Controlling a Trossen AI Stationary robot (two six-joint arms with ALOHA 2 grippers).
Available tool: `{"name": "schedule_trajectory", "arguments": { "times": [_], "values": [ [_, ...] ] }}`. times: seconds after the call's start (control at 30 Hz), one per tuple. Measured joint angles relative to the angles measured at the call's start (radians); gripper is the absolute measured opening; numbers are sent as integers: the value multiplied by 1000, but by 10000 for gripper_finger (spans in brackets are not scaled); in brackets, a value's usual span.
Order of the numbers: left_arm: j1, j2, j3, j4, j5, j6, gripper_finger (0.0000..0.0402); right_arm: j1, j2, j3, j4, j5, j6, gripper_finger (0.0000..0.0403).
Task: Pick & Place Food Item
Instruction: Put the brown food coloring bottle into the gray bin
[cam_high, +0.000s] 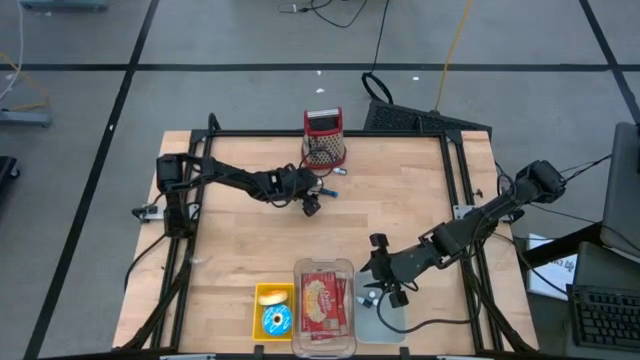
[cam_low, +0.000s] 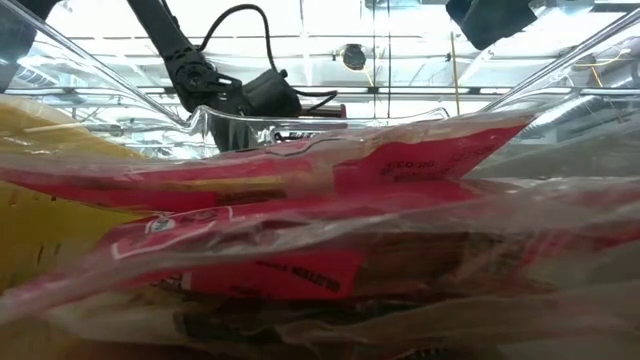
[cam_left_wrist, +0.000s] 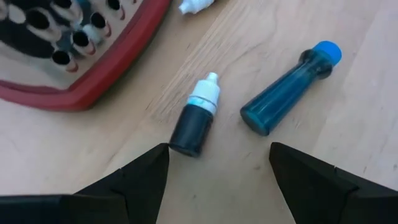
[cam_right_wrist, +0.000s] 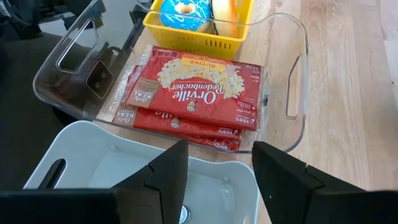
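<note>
I'm looking at a lab or workshop; my wooden desk sits in a black frame on grey floor marked with dark tape lines; loose cables trail across it; a keyboard sits alongside.

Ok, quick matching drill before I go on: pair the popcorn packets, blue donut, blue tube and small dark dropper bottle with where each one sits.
Things:
1. popcorn packets
2. blue donut
3. blue tube
4. dark dropper bottle

Places:
A. in the yellow basket
B. flat on the wood, just ahead of the open left gripper, nearer the red-rimmed grater
C. in the clear bin
D. flat on the wood, beside that bottle, farther from the red-rimmed grater

Pairs: 1-C, 2-A, 3-D, 4-B
</note>
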Motion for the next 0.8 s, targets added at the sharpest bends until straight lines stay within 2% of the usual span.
{"name": "schedule_trajectory", "arguments": {
  "times": [0.1,0.27,0.4,0.53,0.8],
  "values": [
    [-2,2,-1,23,19,10,282,0,0,0,0,0,0,167],
    [0,1,-1,33,108,21,282,0,0,0,0,0,0,166],
    [0,1,-1,33,124,45,282,0,0,0,0,0,0,167],
    [0,1,-1,43,110,23,282,0,0,0,0,0,0,165],
    [0,0,-1,52,20,-126,282,0,0,0,0,0,0,165]
  ]
}}
